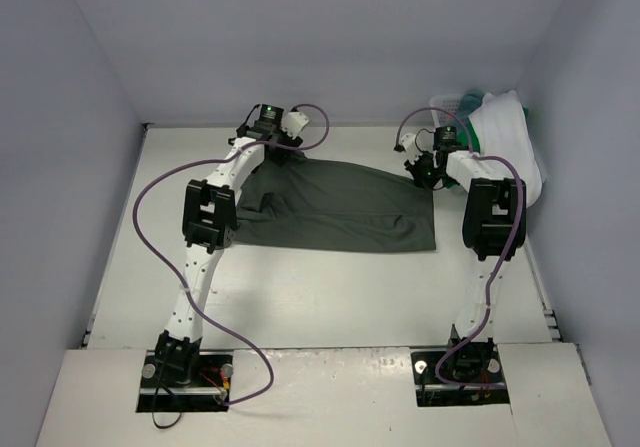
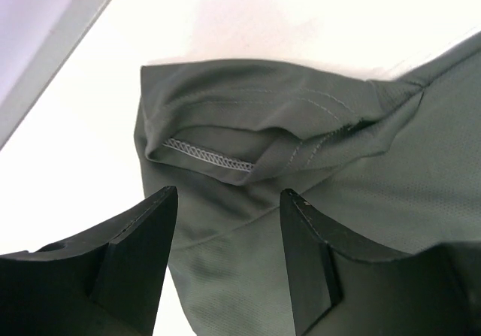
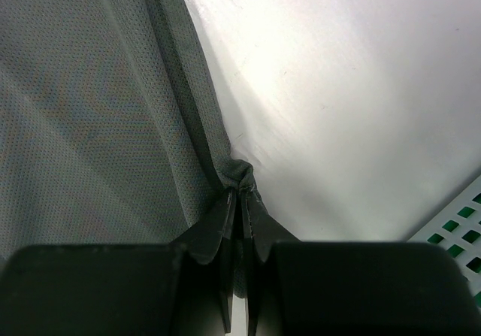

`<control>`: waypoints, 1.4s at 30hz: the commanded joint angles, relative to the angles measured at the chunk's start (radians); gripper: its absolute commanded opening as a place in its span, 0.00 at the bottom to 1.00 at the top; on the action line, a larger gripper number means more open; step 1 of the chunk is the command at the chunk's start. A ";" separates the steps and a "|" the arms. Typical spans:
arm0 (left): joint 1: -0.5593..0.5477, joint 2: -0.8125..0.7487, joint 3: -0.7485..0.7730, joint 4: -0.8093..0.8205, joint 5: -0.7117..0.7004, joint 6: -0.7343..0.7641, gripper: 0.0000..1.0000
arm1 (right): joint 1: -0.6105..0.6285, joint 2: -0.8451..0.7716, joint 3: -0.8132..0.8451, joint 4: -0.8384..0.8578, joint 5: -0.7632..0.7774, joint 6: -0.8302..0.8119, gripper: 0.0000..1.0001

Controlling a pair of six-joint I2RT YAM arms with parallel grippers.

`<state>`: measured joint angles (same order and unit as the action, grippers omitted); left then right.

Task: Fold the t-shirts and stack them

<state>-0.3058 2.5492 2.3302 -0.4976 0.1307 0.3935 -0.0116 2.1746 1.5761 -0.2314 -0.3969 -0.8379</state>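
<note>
A dark grey-green t-shirt point(image 1: 340, 207) lies spread on the table between the arms. My left gripper point(image 1: 283, 137) is open above its far left sleeve; in the left wrist view the crumpled sleeve point(image 2: 255, 125) lies just ahead of my open gripper point(image 2: 228, 201), with cloth between the fingers. My right gripper point(image 1: 420, 172) is at the shirt's far right corner; in the right wrist view it point(image 3: 242, 193) is shut on the pinched hem corner point(image 3: 239, 172). A white t-shirt point(image 1: 505, 132) and a bright green one point(image 1: 470, 100) hang out of the basket. The teal-blue shirt is in the basket too.
A white lattice basket point(image 1: 447, 101) stands at the far right corner by the wall; its edge shows in the right wrist view point(image 3: 458, 223). Grey walls close in the table on the left, back and right. Purple cables loop off both arms.
</note>
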 commanded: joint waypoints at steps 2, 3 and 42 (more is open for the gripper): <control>-0.003 -0.073 0.060 0.060 -0.008 0.022 0.52 | 0.030 0.017 -0.047 -0.166 0.029 0.028 0.00; -0.003 -0.079 0.057 0.065 -0.008 0.027 0.52 | 0.033 0.019 -0.045 -0.166 0.029 0.029 0.00; 0.020 0.039 0.147 -0.038 0.175 0.005 0.53 | 0.044 0.004 -0.068 -0.146 0.035 0.049 0.00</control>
<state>-0.2947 2.6038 2.4237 -0.5446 0.2871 0.4038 0.0154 2.1639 1.5612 -0.2237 -0.3561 -0.8181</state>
